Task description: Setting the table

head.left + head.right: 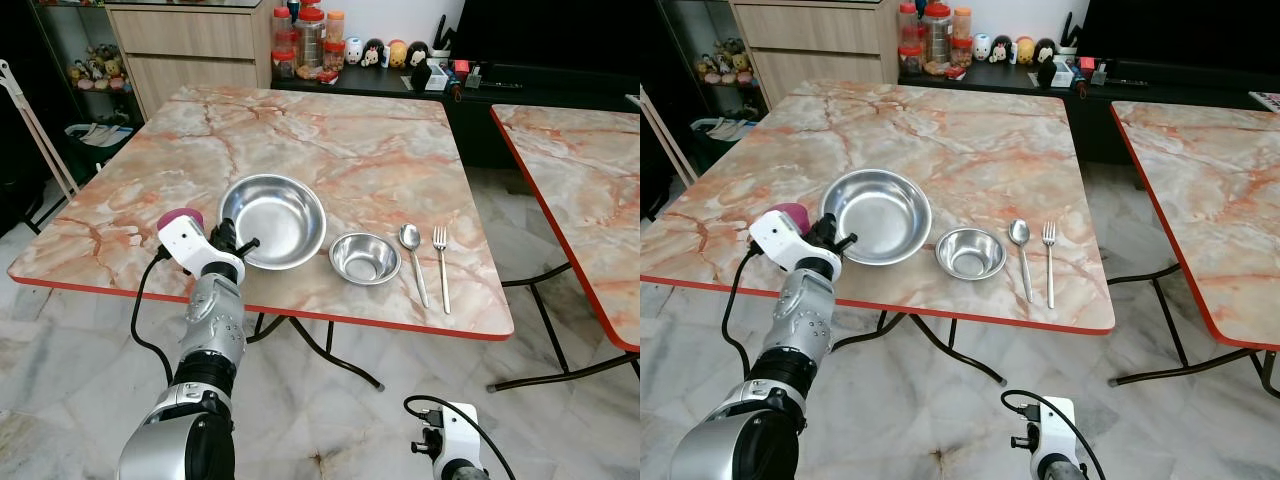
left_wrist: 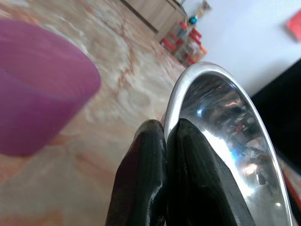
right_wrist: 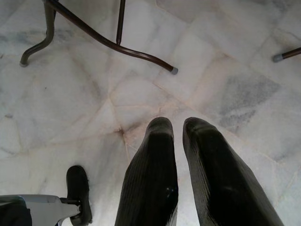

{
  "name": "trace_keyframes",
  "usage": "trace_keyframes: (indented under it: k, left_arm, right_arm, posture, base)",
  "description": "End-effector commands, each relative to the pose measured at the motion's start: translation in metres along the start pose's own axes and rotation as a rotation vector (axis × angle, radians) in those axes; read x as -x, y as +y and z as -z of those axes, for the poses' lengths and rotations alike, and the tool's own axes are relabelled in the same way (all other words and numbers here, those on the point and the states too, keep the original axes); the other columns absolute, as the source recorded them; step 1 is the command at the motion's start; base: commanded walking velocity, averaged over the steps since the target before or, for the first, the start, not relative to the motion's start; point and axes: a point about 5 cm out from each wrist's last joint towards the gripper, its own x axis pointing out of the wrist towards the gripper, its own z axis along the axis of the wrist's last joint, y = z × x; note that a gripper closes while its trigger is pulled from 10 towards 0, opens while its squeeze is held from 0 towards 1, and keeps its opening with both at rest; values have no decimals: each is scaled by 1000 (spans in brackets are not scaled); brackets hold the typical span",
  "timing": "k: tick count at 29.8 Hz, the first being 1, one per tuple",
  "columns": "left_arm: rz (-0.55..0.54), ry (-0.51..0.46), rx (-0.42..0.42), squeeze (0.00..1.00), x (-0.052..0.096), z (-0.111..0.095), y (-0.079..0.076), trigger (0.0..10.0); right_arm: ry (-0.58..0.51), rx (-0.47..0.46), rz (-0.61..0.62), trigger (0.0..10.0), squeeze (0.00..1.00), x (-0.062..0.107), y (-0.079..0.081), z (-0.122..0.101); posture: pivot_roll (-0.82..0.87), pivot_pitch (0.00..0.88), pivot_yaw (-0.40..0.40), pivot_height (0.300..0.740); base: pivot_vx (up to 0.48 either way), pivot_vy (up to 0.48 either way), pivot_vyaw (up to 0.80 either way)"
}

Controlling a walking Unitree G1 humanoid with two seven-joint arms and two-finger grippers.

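A large steel bowl (image 1: 275, 218) is held just over the marble table (image 1: 330, 140) near its front edge. My left gripper (image 1: 243, 243) is shut on the bowl's near-left rim; in the left wrist view the two black fingers (image 2: 146, 155) pinch the rim, one inside and one outside. A magenta cup (image 1: 180, 216) stands just left of that wrist. Right of the large bowl lie a small steel bowl (image 1: 365, 257), a spoon (image 1: 412, 255) and a fork (image 1: 441, 265), side by side. My right gripper (image 3: 176, 125) hangs low over the floor, fingers slightly apart and holding nothing.
A second marble table (image 1: 580, 180) stands to the right across a gap of tiled floor. Jars and small figures (image 1: 320, 45) line a low cabinet behind the table. Curved metal table legs (image 3: 117, 44) cross the floor near my right arm.
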Motion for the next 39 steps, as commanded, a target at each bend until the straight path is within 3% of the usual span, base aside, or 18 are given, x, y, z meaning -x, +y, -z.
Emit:
trace_keyframes:
  k: [1,6,7,10,11,12,14,17,20,26,29,30,33,34,35,37,38,39]
  left_arm:
    - [10,-40,8,0,-1,-8,-2,10000]
    - [34,-90,-10,0,-2,-21,4,10000]
    - [39,-92,-16,0,-1,-22,5,0]
    - [41,-94,-19,0,-1,-23,5,0]
    - [46,-102,-22,0,0,-24,5,1843]
    - [51,-115,-18,0,1,-27,5,10000]
    - [58,-128,-19,0,2,-30,5,10000]
    - [144,-181,-82,0,12,-46,10,10000]
    - [168,-202,-126,0,29,-63,35,10000]
    - [173,-190,-145,0,38,-70,50,10000]
    - [138,-181,-210,0,58,-89,84,10000]
    - [138,-181,-210,0,58,-89,84,10000]
    - [60,-176,-267,0,73,-103,113,10000]
    - [60,-176,-267,0,73,-103,113,10000]
    - [10,-172,-301,0,80,-108,128,10000]
    - [-11,-171,-317,0,83,-110,134,10000]
    - [-76,-169,-353,0,94,-117,153,10000]
    - [-104,-159,-367,0,98,-119,161,10000]
  right_arm:
    - [-2,-1,3,10000,0,-1,0,-2]
    - [-2,12,-5,10000,0,-2,1,-4]
    - [-1,14,-7,10000,0,-2,1,-5]
    - [0,16,-8,10000,0,-2,1,-5]
    - [0,16,-9,10000,0,-2,1,-5]
    - [0,18,-12,10000,0,-2,2,-6]
    - [-1,19,-14,10000,0,-2,3,-6]
    - [-3,21,-18,10000,0,-3,5,-6]
    - [-4,20,-19,10000,0,-3,6,-6]
    - [-3,21,-20,10000,0,-3,6,-6]
    - [-1,21,-22,10000,0,-3,7,-6]
    - [-1,21,-22,10000,0,-3,7,-6]
    - [2,23,-24,10000,0,-3,8,-5]
    - [2,23,-24,10000,0,-3,8,-5]
    - [3,24,-25,10000,0,-3,8,-4]
    - [2,24,-25,10000,0,-3,9,-4]
    - [2,21,-23,10000,0,-2,8,-4]
    - [2,20,-22,10000,0,-2,8,-4]
  posture:
    - [19,0,-45,740]
    - [42,0,-52,740]
    - [46,0,-53,740]
    - [46,0,-53,740]
    - [49,0,-53,740]
    - [53,0,-54,740]
    - [54,0,-53,740]
    - [64,0,-47,740]
    - [80,0,-49,740]
    - [94,0,-53,740]
    - [111,0,-59,740]
    - [111,0,-59,740]
    - [124,0,-61,740]
    - [124,0,-61,740]
    - [123,0,-61,740]
    - [123,0,-61,740]
    - [127,0,-62,740]
    - [127,0,-62,740]
  base:
    - [0,0,0]
    - [0,0,0]
    - [0,0,0]
    - [0,0,0]
    - [0,0,0]
    - [0,0,0]
    - [0,0,0]
    - [0,0,0]
    - [0,0,0]
    - [0,0,0]
    - [0,0,0]
    - [0,0,0]
    - [0,0,0]
    - [0,0,0]
    - [0,0,0]
    - [0,0,0]
    - [0,0,0]
    - [0,0,0]
